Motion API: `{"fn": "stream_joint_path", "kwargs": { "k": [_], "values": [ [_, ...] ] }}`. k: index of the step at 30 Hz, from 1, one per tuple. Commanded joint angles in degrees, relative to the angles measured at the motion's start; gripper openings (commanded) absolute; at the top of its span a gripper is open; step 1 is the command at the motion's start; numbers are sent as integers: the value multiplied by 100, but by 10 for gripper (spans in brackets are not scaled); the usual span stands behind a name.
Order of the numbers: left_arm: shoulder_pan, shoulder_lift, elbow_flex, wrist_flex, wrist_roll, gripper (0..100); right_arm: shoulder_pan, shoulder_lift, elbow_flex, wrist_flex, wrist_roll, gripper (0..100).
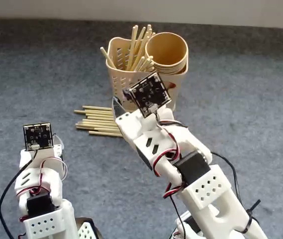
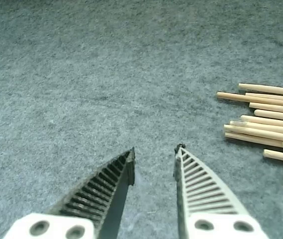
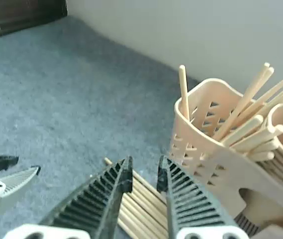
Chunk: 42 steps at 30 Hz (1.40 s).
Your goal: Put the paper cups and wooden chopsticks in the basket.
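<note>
R pincer (image 3: 144, 175) ajar above loose chopsticks (image 3: 140, 206)

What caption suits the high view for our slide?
Basket holding paper cups and chopsticks; loose chopsticks lie beside it on grey mat, right arm above them.

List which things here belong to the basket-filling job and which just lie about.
Job: cream slotted plastic basket; stacked tan paper cups inside it; pale wooden chopsticks standing in it; loose wooden chopsticks beside it.
Lying about: grey table covering; pale wall.
</note>
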Motion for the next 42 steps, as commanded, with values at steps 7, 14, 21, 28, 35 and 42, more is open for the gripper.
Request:
{"fn": "stream_joint_path", "kwargs": {
  "k": [7,14,21,28,35,42],
  "values": [
    [-13,-75,110,18,26,144,-84,-75,347,356,545,98],
    [-13,-75,110,18,26,144,-84,1367,101,708,633,98],
    [-13,-75,110,18,26,144,-48,2809,-312,716,1231,98],
    [-13,-75,110,18,26,144,-40,3776,-743,716,1662,98],
    [-13,-75,110,18,26,144,-31,4611,-1349,716,1899,98],
    [-13,-75,110,18,26,144,242,5508,-1930,716,2145,98]
  ]
}}
